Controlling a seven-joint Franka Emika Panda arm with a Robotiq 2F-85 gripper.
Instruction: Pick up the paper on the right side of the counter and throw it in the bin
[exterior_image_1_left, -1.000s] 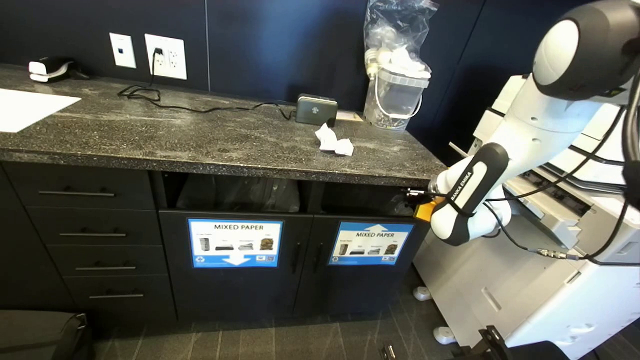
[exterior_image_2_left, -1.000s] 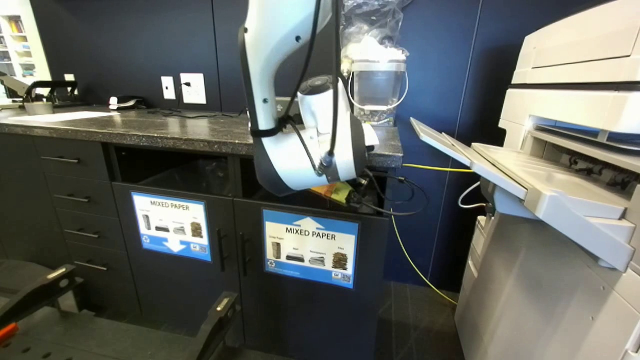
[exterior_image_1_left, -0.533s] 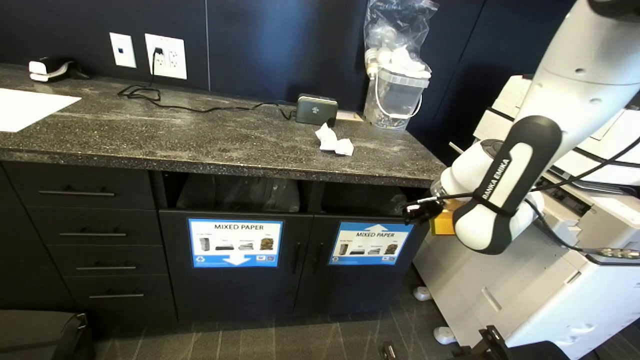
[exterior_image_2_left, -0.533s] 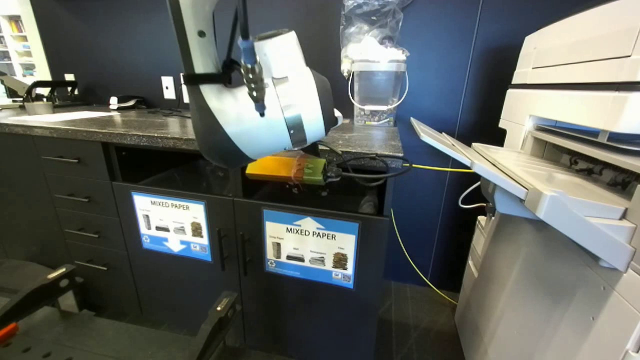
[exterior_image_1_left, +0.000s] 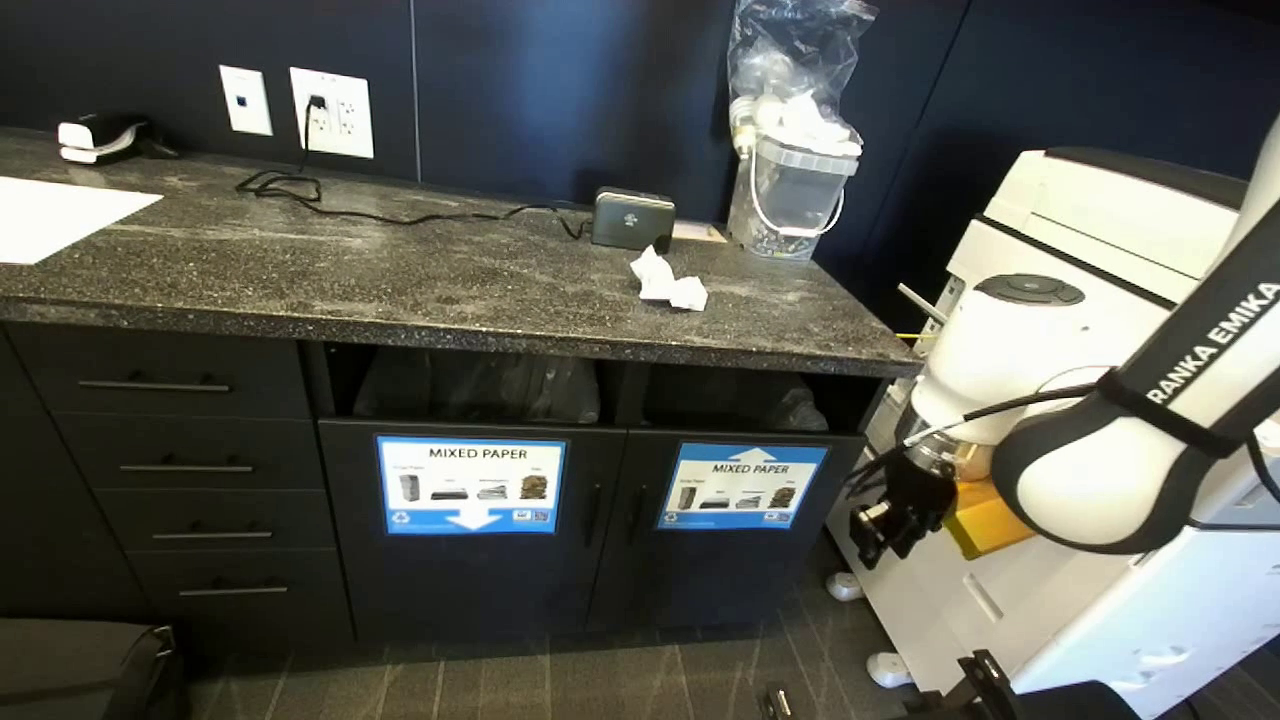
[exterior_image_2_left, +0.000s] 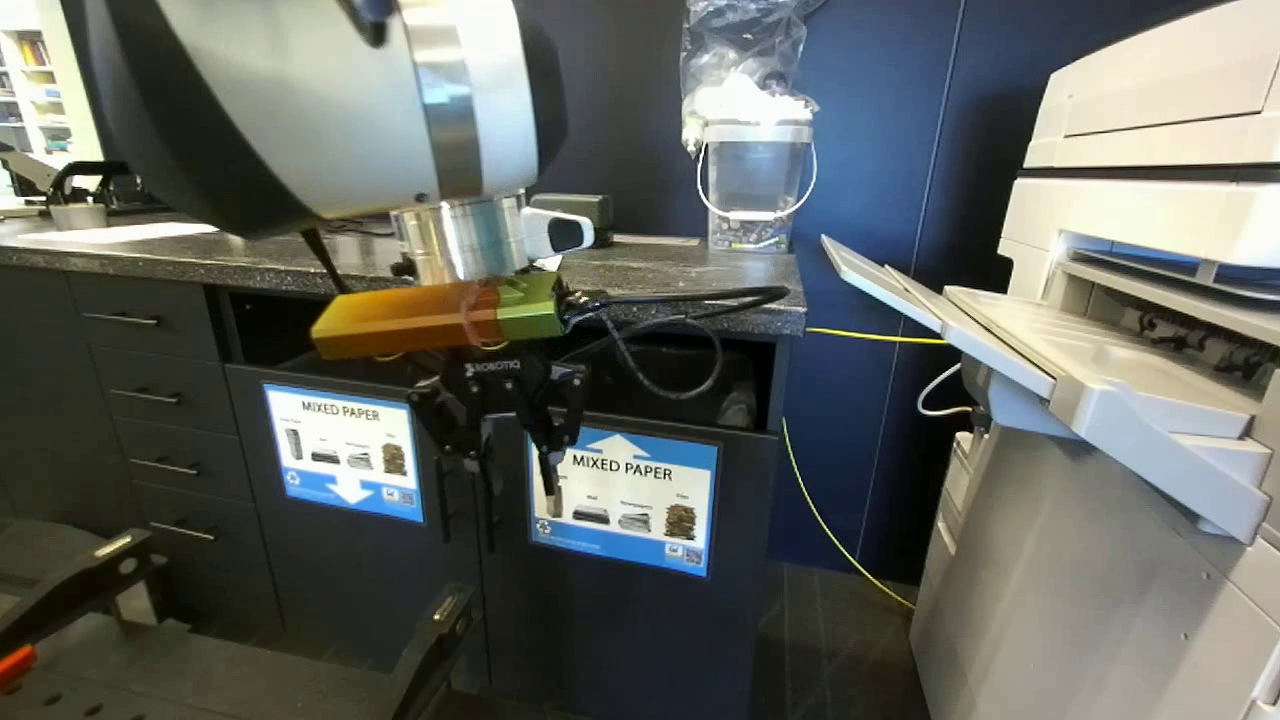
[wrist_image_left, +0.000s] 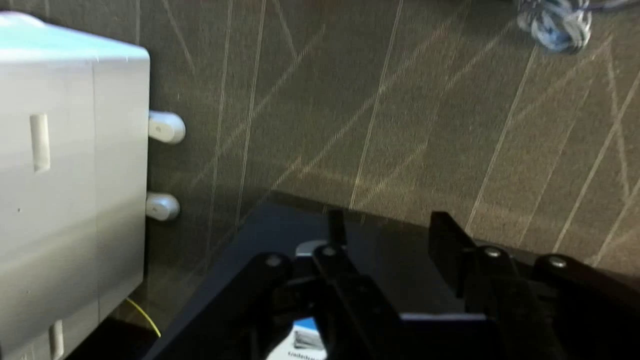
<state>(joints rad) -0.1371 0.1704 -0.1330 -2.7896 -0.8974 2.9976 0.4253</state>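
Observation:
On the counter (exterior_image_1_left: 420, 270), a bunched white paper wad (exterior_image_1_left: 665, 282) with an upright left end sits right of centre. No separate flattish scrap of paper shows; it is hidden or out of view. The right-hand bin slot in the black cabinet (exterior_image_2_left: 745, 442) has a blue-framed sign (exterior_image_1_left: 743, 487) with dark items; it reads MIXED PAPER, as does the left one. My gripper (wrist_image_left: 387, 220) is open, with floor and cabinet front between its fingers and nothing held. It hangs fingers down in front of the cabinet, below the slot's rim, in exterior view 2, and just right of the cabinet, in front of the printer, in exterior view 1.
A clear bucket (exterior_image_1_left: 795, 190) and a small dark box (exterior_image_1_left: 633, 220) stand at the counter's back. A white sheet (exterior_image_1_left: 60, 215) lies far left. A large printer (exterior_image_2_left: 1090, 560) stands right of the cabinet. A dark frame (exterior_image_2_left: 430, 650) is in the foreground.
My gripper was at the right-hand slot, mostly hidden. It has come out, away from the cabinet and slightly higher, and its open fingers now show. The paper wad on the counter has not moved.

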